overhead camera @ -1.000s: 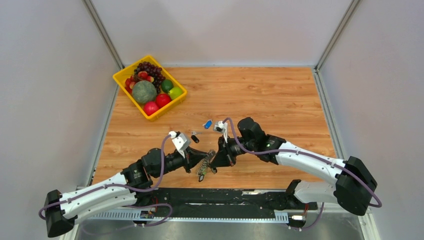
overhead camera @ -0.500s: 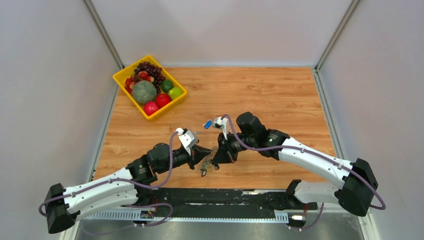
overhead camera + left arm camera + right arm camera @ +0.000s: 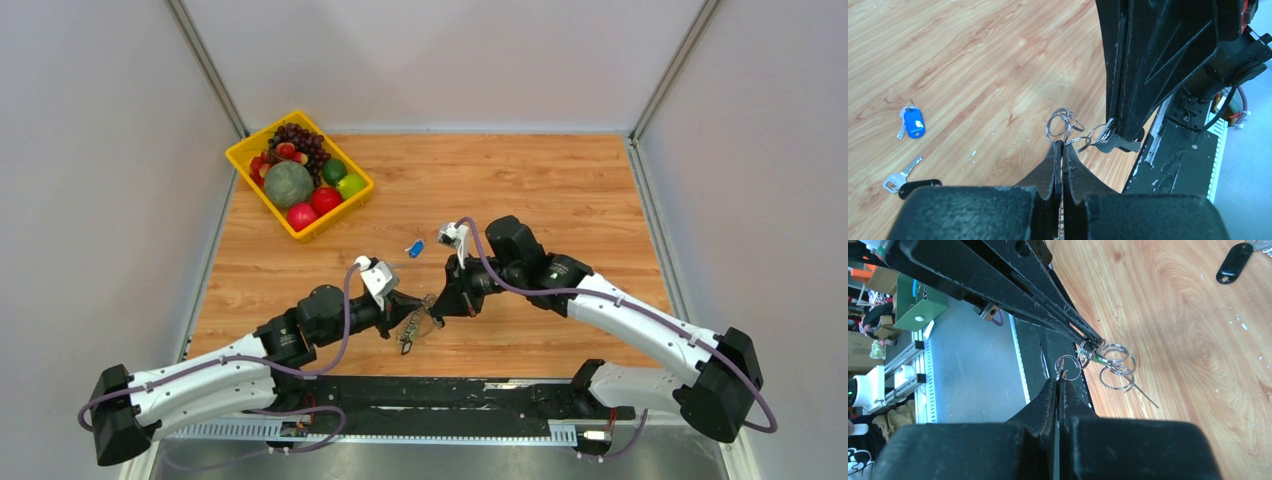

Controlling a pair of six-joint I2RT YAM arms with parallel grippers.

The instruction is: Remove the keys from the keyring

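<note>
Wood-grain tabletop fills the grey-walled cell, and two keys lie loose on it, apparently freed: a silver key with a blue plastic tag (image 3: 913,121) and a silver key with a black plastic tag (image 3: 902,181). Most of the job looks undone. The bunch of silver-grey metal keys (image 3: 407,335) hangs from the thin wire keyring (image 3: 1060,124), stretched between the left gripper (image 3: 1062,146) and right gripper (image 3: 1058,380), both pinched tight on its loops. A yellow plastic crate (image 3: 262,196) (far left corner) holds dark grapes (image 3: 295,135), a green melon (image 3: 288,183) and red apples (image 3: 325,199).

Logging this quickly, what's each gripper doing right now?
Left gripper: shut on the keyring.
Right gripper: shut on a small linked ring.
</note>
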